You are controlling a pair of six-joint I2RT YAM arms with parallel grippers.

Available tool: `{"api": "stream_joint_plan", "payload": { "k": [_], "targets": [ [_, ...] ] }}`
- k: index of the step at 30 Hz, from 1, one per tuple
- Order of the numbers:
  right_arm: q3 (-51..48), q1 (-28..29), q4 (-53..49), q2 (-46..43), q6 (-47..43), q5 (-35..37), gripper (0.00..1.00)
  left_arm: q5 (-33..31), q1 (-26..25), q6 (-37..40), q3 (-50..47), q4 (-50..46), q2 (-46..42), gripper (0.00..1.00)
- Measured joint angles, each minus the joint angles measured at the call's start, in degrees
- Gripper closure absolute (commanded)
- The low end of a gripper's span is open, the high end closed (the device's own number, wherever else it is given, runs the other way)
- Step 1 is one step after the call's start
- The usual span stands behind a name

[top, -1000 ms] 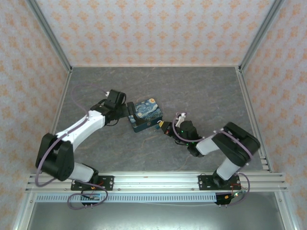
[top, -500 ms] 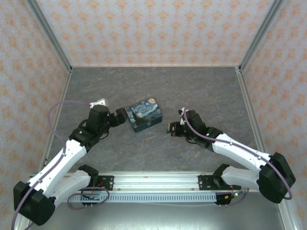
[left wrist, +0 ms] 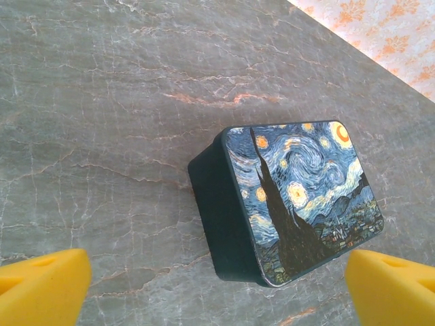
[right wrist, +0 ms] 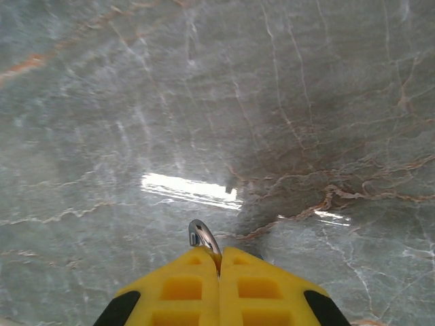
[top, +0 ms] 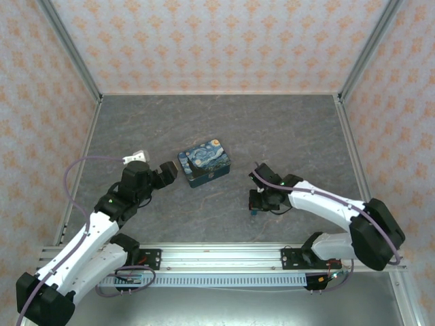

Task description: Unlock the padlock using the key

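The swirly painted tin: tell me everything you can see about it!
The tin is rectangular with rounded corners, dark-blue sides and a lid painted with a swirly starry sky, yellow stars and a dark tree. It looks like metal. Closed, it lies flat on the grey marbled table, turned askew. Only the table touches it; the open left gripper stands apart.

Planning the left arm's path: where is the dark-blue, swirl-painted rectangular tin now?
In the top view the tin sits near centre, just beyond the open left gripper.
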Motion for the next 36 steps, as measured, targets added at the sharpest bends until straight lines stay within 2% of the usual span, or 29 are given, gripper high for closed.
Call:
{"api": "stream_joint_plan", "payload": {
  "k": [2, 8, 17, 21, 26, 31, 36],
  "targets": [
    [0.0, 0.0, 0.2, 1.2, 0.1, 0.2, 0.92, 0.0, 0.0, 0.0, 0.0, 0.0, 0.0, 0.03],
    [0.0, 0.0, 2.2, 0.5, 0.8, 2.8, 0.56, 0.0, 0.0, 0.9, 0.2, 0.0, 0.0, 0.03],
    [3.6, -1.2, 0.4, -8.2, -2.9, 12.1, 0.32, -0.9, 0.0, 3.7, 4.0, 0.2, 0.0, 0.02],
    [5.8, -4.0, 0.5, -13.8, -6.6, 18.6, 0.19, -4.9, -0.1, 6.9, 5.2, 1.7, 0.0, 0.02],
    [5.5, -9.4, 3.2, -20.1, -12.9, 25.3, 0.00, -15.6, -0.4, 12.2, 5.0, 4.2, 0.0, 0.01],
    [1.8, -18.3, 9.4, -24.1, -17.8, 28.3, 0.01, -26.6, -0.2, 18.0, 4.5, 7.0, 3.4, 0.00],
    [-5.1, -26.6, 17.2, -24.1, -21.3, 28.2, 0.01, -30.2, 2.6, 20.8, 2.5, 10.8, 8.3, 0.00]
  ]
}}
